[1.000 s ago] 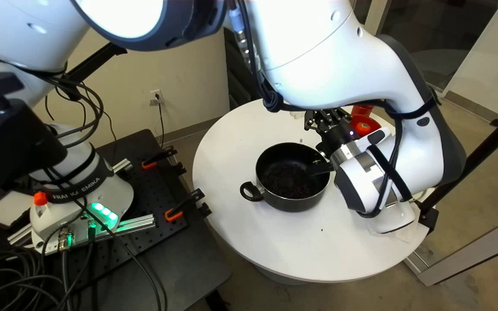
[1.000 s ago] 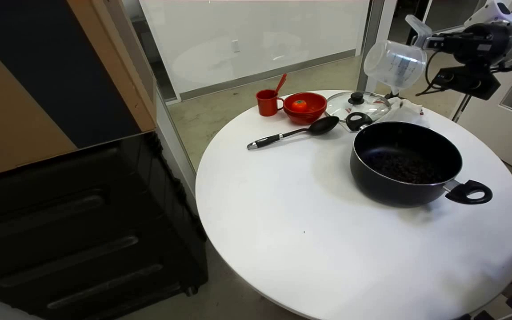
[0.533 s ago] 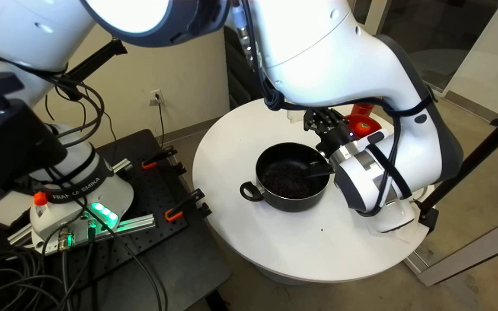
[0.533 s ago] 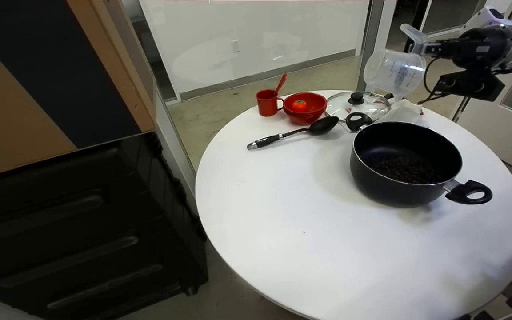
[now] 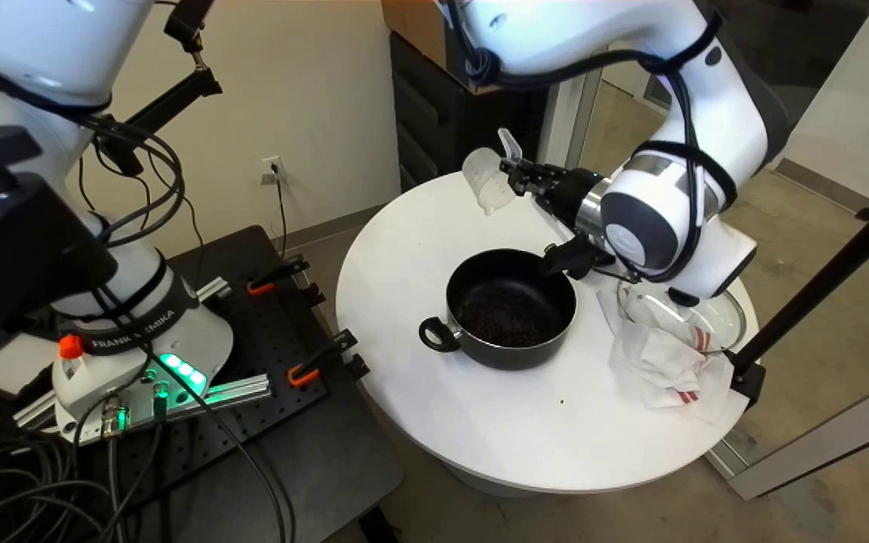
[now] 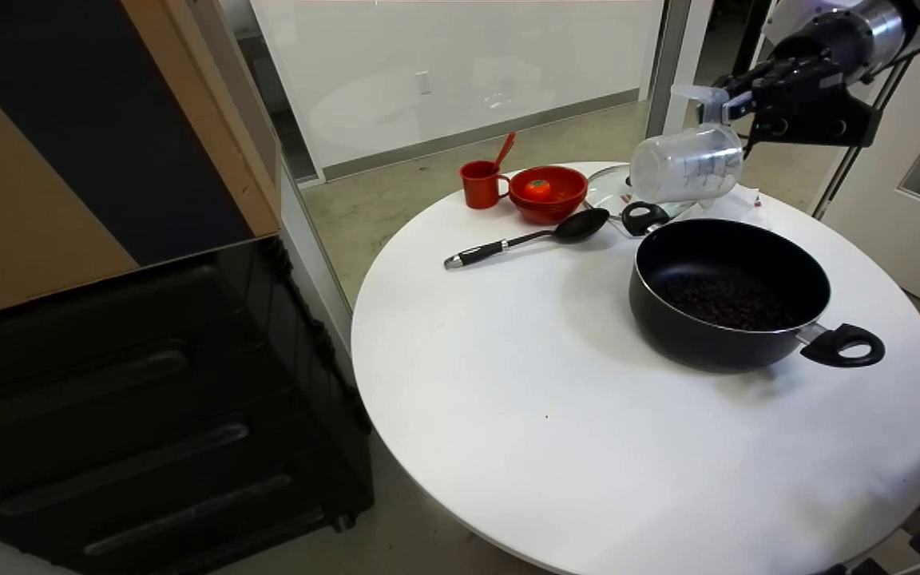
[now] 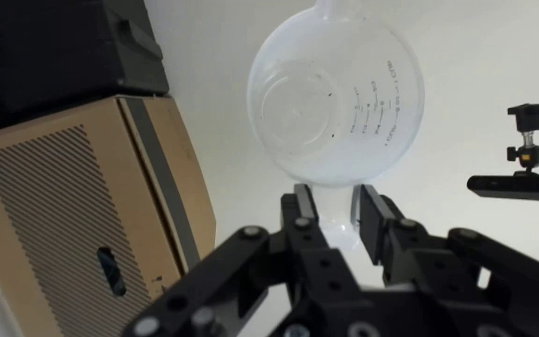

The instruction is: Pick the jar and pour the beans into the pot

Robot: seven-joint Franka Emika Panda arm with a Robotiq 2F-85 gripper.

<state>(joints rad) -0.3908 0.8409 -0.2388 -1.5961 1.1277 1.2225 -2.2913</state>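
Round white worktop (image 6: pixel 468 383) held black pot (image 6: pixel 699 347) near its middle, spoon (image 6: pixel 572 229) nearby; red mug (image 6: pixel 480 190), red bowls (image 6: pixel 546 212), glass lid (image 5: pixel 712 313), cloth (image 5: pixel 664 360) sat near edge.

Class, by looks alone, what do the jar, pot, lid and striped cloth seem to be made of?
Jar: probably plastic, smooth; translucent, slightly cloudy walls with printed marks.
Pot: likely metal, dark satin-looking coating; bright metallic rim line.
Lid: glass or clear plastic, glossy; transparent, with highlights.
Striped cloth: probably fabric, matte; loose folds.
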